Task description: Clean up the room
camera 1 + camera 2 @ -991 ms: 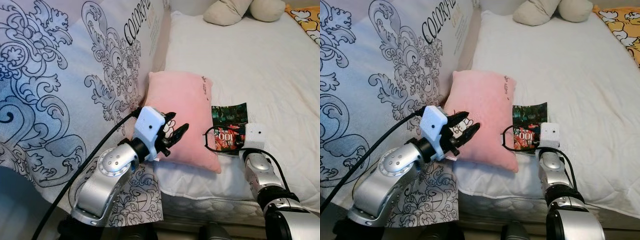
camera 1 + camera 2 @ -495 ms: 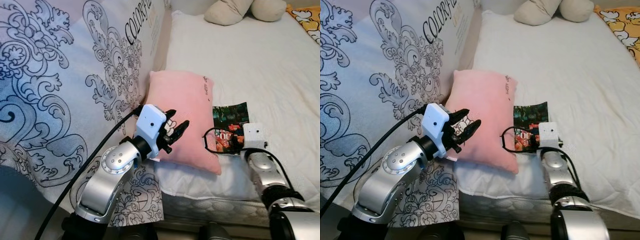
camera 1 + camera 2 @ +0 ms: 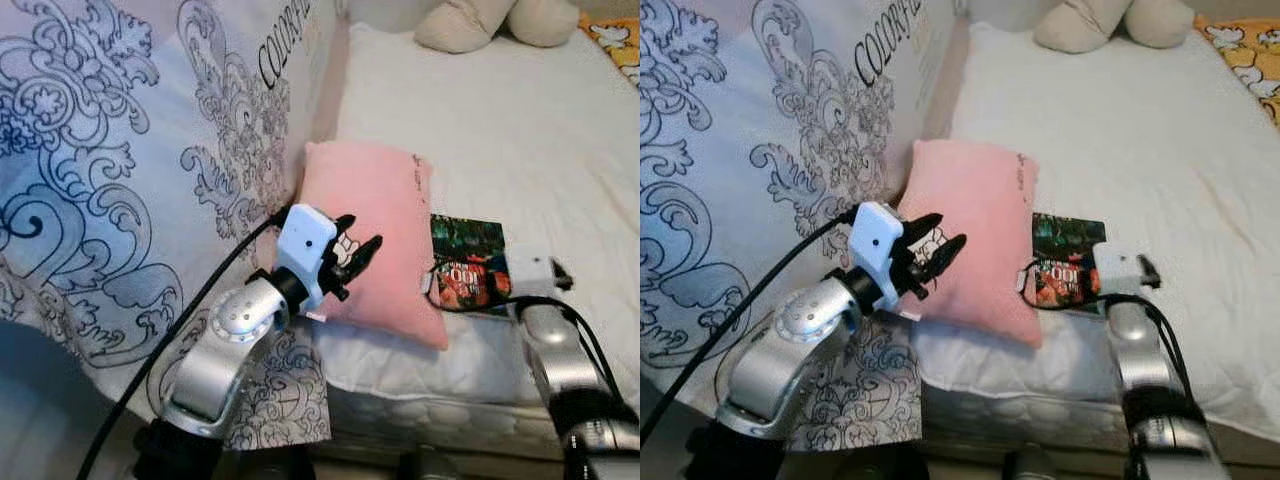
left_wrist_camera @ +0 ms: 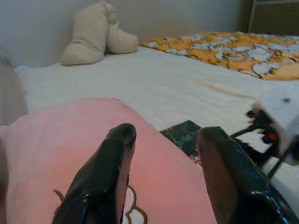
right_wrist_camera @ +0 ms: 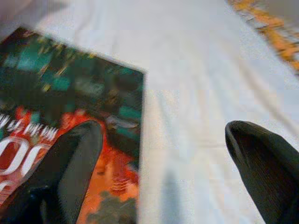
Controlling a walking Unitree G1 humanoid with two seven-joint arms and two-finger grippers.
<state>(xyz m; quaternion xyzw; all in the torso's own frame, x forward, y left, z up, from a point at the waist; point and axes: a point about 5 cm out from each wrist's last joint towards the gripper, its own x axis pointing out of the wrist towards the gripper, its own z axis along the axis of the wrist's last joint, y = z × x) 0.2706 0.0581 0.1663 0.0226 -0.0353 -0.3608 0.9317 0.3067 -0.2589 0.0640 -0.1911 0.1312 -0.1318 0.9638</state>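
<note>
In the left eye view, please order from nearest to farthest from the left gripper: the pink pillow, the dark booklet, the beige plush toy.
1. Pink pillow, right under the left gripper.
2. Dark booklet with red print, beside the pillow on its right.
3. Beige plush toy, at the bed's far end.

A pink pillow (image 3: pixel 975 240) lies at the frame's centre on the white bed (image 3: pixel 1160 150), beside a patterned sheet (image 3: pixel 750 180) at left. The left gripper (image 3: pixel 936 254), jaws parted, sits over the pillow's lower left edge. Right of the pillow lies a dark booklet (image 3: pixel 1068 262), with the right gripper (image 3: pixel 1120 272) at its lower right corner. Beige cushions (image 3: pixel 1110 22) sit at the top.
</note>
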